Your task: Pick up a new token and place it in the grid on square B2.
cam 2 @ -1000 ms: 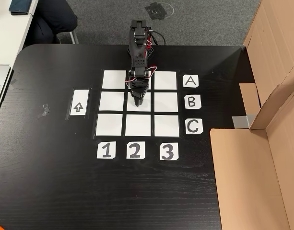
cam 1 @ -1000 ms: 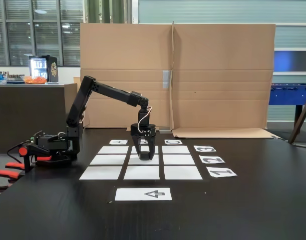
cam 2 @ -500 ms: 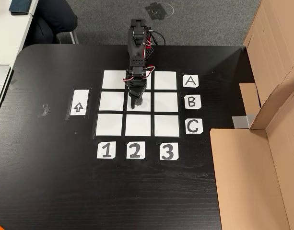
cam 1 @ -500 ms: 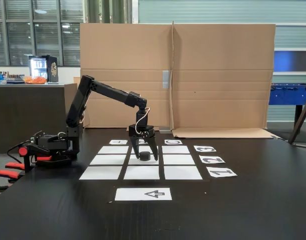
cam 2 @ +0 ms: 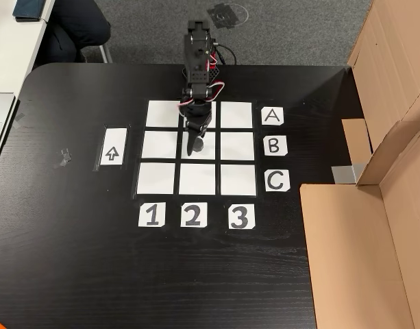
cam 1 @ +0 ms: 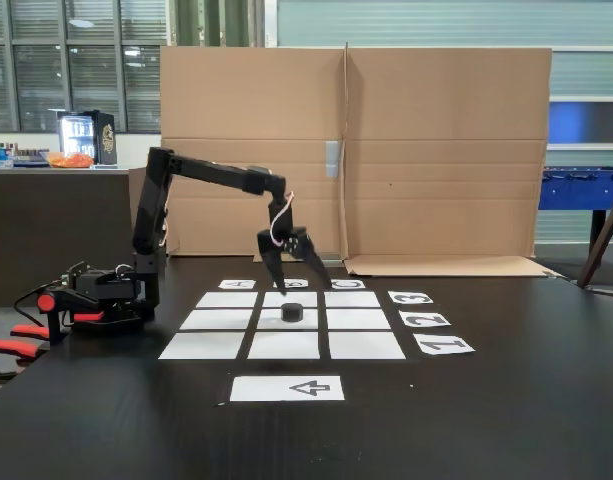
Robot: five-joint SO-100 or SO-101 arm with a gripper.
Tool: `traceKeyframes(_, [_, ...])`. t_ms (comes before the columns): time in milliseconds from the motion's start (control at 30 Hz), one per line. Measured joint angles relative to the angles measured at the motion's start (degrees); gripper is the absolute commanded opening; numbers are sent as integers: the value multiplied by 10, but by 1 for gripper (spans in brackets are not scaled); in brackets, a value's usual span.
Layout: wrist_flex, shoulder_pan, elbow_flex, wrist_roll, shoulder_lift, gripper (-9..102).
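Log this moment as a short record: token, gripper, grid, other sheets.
token: the token rests on square B2, the centre cell
gripper: the gripper is open, raised above the token, not touching it
grid: the grid has nine white sheets, the other eight bare
other sheets: the arrow sheet lies apart from the grid; labels A, B, C and 1, 2, 3 line two edges

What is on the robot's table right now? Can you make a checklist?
Surface: black table, bare in front.
Job's things: token sits on square B2, the middle cell of the grid.
Clutter: arrow sheet; letter and number labels.
End effector: open, raised above the token, not touching.
Cables: red and white wires by the wrist.
Surroundings: cardboard wall; foosball table.
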Motion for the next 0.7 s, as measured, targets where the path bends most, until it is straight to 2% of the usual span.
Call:
traceKeyframes(200, [27,-81,11,1,127,45])
traceKeyframes(567, [53,-359,117,3,451,44])
traceKeyframes(700, [25,-438,171,8,541,40])
